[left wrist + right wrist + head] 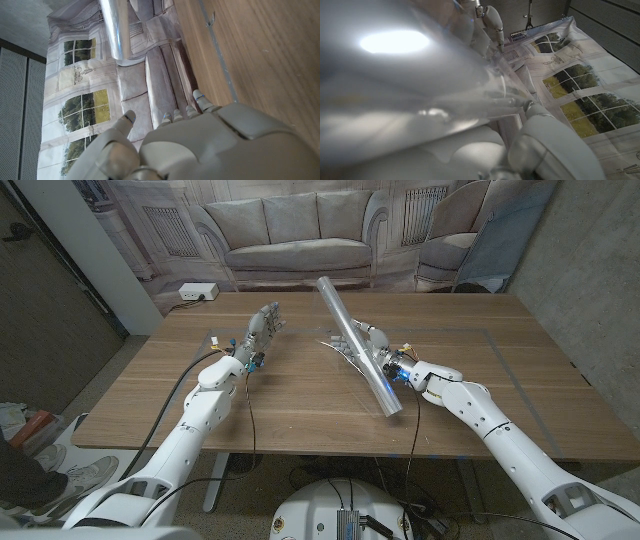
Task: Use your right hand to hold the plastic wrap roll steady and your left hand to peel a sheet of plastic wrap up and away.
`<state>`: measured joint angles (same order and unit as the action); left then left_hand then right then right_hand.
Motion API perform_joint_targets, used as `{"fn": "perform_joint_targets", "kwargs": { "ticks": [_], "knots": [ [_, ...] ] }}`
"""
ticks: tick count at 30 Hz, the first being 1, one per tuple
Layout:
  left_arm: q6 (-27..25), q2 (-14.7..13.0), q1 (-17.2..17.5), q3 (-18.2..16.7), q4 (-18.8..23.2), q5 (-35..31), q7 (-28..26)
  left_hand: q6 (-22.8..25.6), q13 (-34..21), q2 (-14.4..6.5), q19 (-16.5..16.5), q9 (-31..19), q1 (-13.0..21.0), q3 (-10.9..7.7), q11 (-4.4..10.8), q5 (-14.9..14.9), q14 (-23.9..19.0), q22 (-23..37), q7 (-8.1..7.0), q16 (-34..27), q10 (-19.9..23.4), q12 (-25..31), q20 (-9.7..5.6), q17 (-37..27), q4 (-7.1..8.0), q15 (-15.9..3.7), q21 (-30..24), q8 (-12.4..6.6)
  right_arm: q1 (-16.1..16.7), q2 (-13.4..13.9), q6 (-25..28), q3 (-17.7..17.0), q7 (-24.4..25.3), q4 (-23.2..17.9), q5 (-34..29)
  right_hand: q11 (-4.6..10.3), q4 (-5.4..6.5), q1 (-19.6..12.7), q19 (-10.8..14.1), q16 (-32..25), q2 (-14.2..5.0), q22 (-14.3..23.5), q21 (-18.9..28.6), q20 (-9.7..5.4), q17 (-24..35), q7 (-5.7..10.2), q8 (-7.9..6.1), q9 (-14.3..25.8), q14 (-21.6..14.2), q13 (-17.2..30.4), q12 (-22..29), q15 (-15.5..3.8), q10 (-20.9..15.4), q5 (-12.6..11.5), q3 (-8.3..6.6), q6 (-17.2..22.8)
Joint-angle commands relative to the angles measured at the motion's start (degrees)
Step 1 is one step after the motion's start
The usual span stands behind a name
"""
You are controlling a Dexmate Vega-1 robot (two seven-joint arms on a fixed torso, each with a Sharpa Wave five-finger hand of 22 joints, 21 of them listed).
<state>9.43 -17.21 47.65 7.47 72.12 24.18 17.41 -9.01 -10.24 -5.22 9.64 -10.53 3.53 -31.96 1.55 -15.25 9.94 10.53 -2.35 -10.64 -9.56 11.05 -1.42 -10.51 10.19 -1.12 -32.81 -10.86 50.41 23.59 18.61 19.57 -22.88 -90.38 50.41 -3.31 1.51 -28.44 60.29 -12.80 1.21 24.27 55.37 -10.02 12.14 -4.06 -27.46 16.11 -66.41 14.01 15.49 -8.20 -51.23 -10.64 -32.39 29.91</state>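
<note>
The right hand (375,345) grips the plastic wrap roll (358,345), which is tilted above the table (300,395). The left hand (262,328) holds nothing, well apart; its fingers seem slightly spread.

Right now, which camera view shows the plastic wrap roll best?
The head view: the whole plastic wrap roll shows, tilted, gripped by the right robot hand. The left wrist view catches only one end. The right wrist view has it close, blurred and glaring.
</note>
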Motion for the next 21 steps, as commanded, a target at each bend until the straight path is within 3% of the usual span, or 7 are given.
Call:
{"fn": "perform_joint_targets", "kwargs": {
  "ticks": [1, 8, 9, 11, 17, 18, 21],
  "knots": [
    [-0.11, -0.27, 0.74, 0.24, 0.84, 0.59, -0.02, 0.01, -0.26, -4.44, 0.01, -0.10, -0.22, -0.44, -0.06, 0.05, 1.47, 0.20, -0.24, -0.29, -0.18, 0.34, 0.21, -0.13, 0.11, 0.07, 0.28, -0.05, 0.99, 0.46, -0.17, -0.13, 1.96, -1.65, 0.22, -0.06, -0.53, -0.16, 0.04, -0.27, 0.58, 0.43, 0.50, -1.38, 0.40, 0.08, 0.16, -0.13, -0.08, 0.41, 0.33, -0.37, 0.07, -0.21, 0.40, 0.42],
    [-0.25, -0.49, 1.07, 0.35, 1.29, 0.78, -0.05, -0.03, -0.26, -4.39, -0.02, -0.10, -0.24, -0.43, -0.06, 0.06, 1.44, 0.20, -0.12, -0.31, -0.13, 0.36, 0.26, -0.12, 0.10, 0.32, 0.34, -0.04, 1.13, 1.41, 1.05, 0.22, 3.34, -3.00, -0.03, -1.17, 0.22, 2.70, -0.78, 0.89, 2.16, 1.11, 1.12, -1.17, 0.63, -0.25, 2.13, -0.37, 2.97, 0.78, -0.78, 0.62, 4.29, 0.30, 2.12, -3.02],
    [-0.18, -0.47, 1.18, 0.28, 1.37, 0.84, -0.19, -0.05, -0.26, -4.39, -0.02, -0.10, -0.24, -0.43, -0.06, 0.06, 1.41, 0.20, -0.17, -0.32, -0.14, 0.36, 0.23, -0.12, 0.10, 0.26, 0.34, -0.03, 1.16, 1.58, 1.41, 0.24, 3.78, -3.34, -0.05, -1.31, 0.25, 3.87, -0.71, 1.24, 3.91, 1.29, 1.38, -1.17, 0.58, -0.44, 2.55, -0.35, 3.93, 0.85, -0.89, 1.00, 5.11, 0.72, 3.23, -3.72],
    [-0.30, -0.77, 1.23, 0.36, 1.52, 0.77, -0.05, -0.04, -0.26, -4.40, -0.04, -0.10, -0.24, -0.43, -0.10, 0.06, 1.39, 0.20, -0.11, -0.33, -0.15, 0.35, 0.27, -0.12, 0.10, 0.29, 0.35, -0.04, 0.81, 1.97, 1.88, 0.49, 3.28, -3.24, -0.01, -1.65, 0.53, 5.00, -0.83, 1.56, 4.92, 1.38, 1.43, -1.25, 0.58, -0.70, 3.00, -0.32, 4.96, 0.91, -1.28, 1.13, 6.53, 0.85, 4.04, -4.59],
    [-0.22, -0.82, 1.46, 0.24, 1.59, 1.30, 0.12, -0.02, -0.26, -4.44, -0.09, -0.10, -0.23, -0.46, -0.12, 0.06, 1.38, 0.21, -0.10, -0.33, -0.16, 0.35, 0.28, -0.12, 0.09, 0.34, 0.39, -0.05, 0.66, 1.85, 1.69, 0.64, 2.71, -2.81, 0.29, -2.13, 1.10, 7.31, -0.95, 1.54, 7.06, 1.47, 1.48, -1.29, 0.48, -0.81, 3.16, -0.27, 5.24, 1.02, -1.12, 1.58, 6.95, 0.72, 5.76, -4.52],
    [-0.50, -0.79, 1.71, 0.18, 2.09, 1.06, -0.76, -0.05, -0.26, -4.44, -0.09, -0.10, -0.23, -0.46, -0.10, 0.06, 1.39, 0.21, -0.08, -0.32, -0.17, 0.35, 0.26, -0.12, 0.09, 0.28, 0.40, -0.03, 0.51, 2.03, 1.83, 0.78, 2.62, -2.86, 0.15, -2.00, 0.84, 6.79, -1.05, 1.49, 6.77, 1.52, 1.50, -1.27, 0.49, -0.75, 3.18, -0.26, 5.26, 1.03, -1.05, 1.40, 6.96, 0.49, 5.50, -4.49],
    [-0.22, -0.69, 1.57, 0.10, 1.64, 1.53, -0.15, -0.02, -0.26, -4.45, -0.11, -0.10, -0.22, -0.47, -0.06, 0.05, 1.43, 0.21, -0.09, -0.30, -0.20, 0.33, 0.24, -0.12, 0.09, 0.26, 0.42, -0.05, -0.03, 2.79, 2.34, 1.18, 2.37, -3.17, -0.37, -0.89, -1.90, 1.95, -1.29, 1.29, 5.06, 2.00, 1.92, -1.76, 0.68, -0.62, 3.56, -0.26, 5.92, 1.12, -0.82, 0.75, 7.74, -0.13, 3.47, -4.76]
  ]
}}
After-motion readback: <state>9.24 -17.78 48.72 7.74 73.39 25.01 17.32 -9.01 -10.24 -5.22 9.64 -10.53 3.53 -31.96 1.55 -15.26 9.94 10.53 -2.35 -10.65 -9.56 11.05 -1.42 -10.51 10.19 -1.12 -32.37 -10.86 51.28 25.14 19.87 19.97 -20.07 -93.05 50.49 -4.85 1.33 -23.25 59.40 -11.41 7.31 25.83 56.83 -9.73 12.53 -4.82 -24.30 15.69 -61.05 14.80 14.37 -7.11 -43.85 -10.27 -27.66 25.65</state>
